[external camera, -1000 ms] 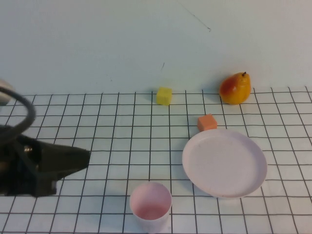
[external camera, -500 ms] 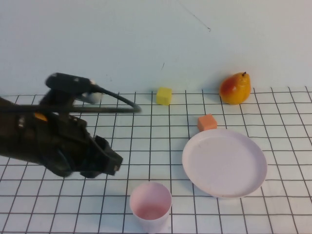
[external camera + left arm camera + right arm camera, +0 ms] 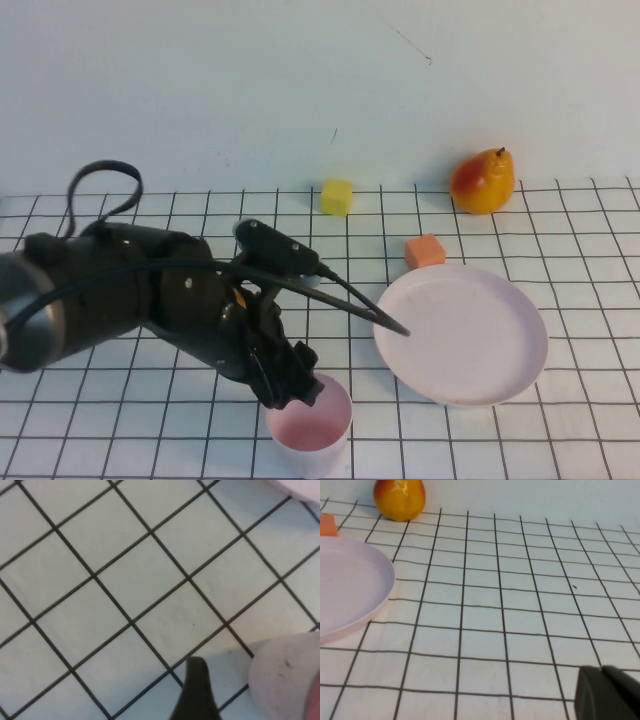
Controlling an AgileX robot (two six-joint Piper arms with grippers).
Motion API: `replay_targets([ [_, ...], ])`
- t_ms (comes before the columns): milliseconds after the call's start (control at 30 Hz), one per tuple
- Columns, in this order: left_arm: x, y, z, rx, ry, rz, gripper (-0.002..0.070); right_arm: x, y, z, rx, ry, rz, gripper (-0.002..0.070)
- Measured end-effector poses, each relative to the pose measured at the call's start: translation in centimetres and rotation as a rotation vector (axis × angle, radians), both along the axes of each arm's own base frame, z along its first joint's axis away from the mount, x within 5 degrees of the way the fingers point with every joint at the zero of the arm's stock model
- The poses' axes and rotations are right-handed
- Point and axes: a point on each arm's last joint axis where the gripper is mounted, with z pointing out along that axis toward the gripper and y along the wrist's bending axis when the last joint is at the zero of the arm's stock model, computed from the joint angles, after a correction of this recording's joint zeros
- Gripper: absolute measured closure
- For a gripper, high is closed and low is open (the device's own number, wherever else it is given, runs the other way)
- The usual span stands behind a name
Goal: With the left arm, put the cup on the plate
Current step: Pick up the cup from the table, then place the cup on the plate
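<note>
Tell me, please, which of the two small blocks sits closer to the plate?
The orange block, almost at the plate's far rim; the yellow block sits farther back. The left claw is at the cup; the right claw is parked.

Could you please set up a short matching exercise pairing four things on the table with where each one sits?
Things:
1. cup
2. plate
3. pear
4. yellow cube

Places:
A. far edge of the grid, near the middle
B. far right, by the wall
C. near edge, under the left gripper
D. right of centre, just in front of the orange cube

Pairs: 1-C, 2-D, 3-B, 4-A

The right gripper shows only as a dark tip in its own wrist view.
</note>
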Motion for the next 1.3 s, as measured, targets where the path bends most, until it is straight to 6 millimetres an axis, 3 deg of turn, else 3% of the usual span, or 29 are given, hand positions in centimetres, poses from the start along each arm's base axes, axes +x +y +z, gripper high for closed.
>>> replay_targets([
  [133, 0.8, -0.5, -2.9, 0.042, 0.066, 0.003, 0.0319, 0.0, 0.0, 0.0, 0.0, 0.0, 0.0, 0.0678],
  [267, 1.2, -0.7, -4.9, 0.076, 0.121, 0.002, 0.0534, 0.0, 0.0, 0.0, 0.0, 0.0, 0.0, 0.0678],
  [367, 1.8, -1.3, -4.0, 0.053, 0.122, 0.001, 0.0627, 0.0, 0.0, 0.0, 0.0, 0.0, 0.0, 0.0678],
  [433, 2.5, -2.0, -2.8, 0.023, 0.118, -0.011, 0.0646, 0.0, 0.0, 0.0, 0.0, 0.0, 0.0, 0.0678],
  [600, 4.3, -5.8, 2.8, -0.074, -0.007, -0.126, 0.065, 0.0, 0.0, 0.0, 0.0, 0.0, 0.0, 0.0678],
  [700, 5.3, -8.3, 4.7, -0.136, -0.08, -0.148, 0.065, 0.0, 0.0, 0.0, 0.0, 0.0, 0.0, 0.0678],
  [833, 7.3, -11.2, 3.4, -0.154, -0.074, -0.15, 0.065, 0.0, 0.0, 0.0, 0.0, 0.0, 0.0, 0.0678],
  [1067, 9.8, -14.0, -2.4, -0.089, 0.07, -0.158, 0.0644, 0.0, 0.0, 0.0, 0.0, 0.0, 0.0, 0.0678],
  [1167, 10.6, -14.6, -2.9, -0.09, 0.055, -0.164, 0.0564, 0.0, 0.0, 0.0, 0.0, 0.0, 0.0, 0.0678],
  [1300, 11.3, -14.9, -2.1, -0.084, 0.006, -0.176, 0.0286, 0.0, 0.0, 0.0, 0.0, 0.0, 0.0, 0.0678],
])
